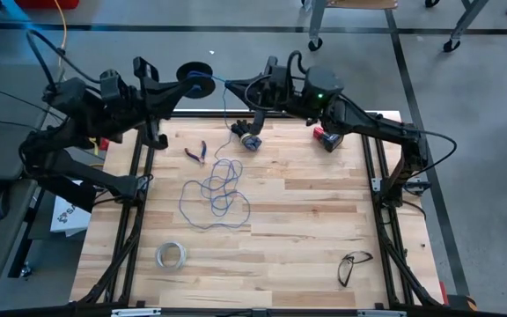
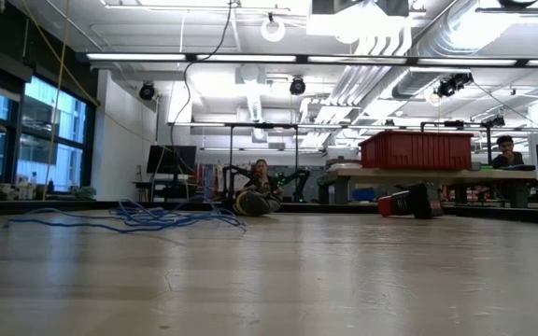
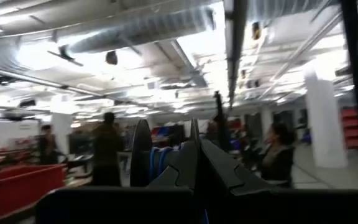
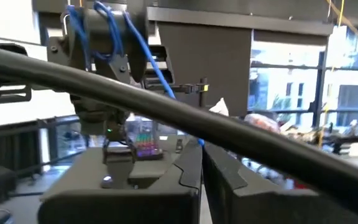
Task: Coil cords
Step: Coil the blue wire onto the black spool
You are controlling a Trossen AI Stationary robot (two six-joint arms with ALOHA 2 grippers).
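- Small round dark spool (image 1: 195,74) sits past the wooden table's (image 1: 306,229) far edge, rim-on, axis level, at the left gripper (image 1: 186,84), whose fingers are pressed together beside it.
- Thin bluish-grey wire (image 1: 218,195) lies looped mid-table, running lengthwise toward the far edge and up to the spool.
- Right gripper (image 1: 252,112) fingers are pinched on the wire.

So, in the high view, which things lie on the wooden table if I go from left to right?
White tape ring → small pliers → loose blue wire → red and black object → eyeglasses.
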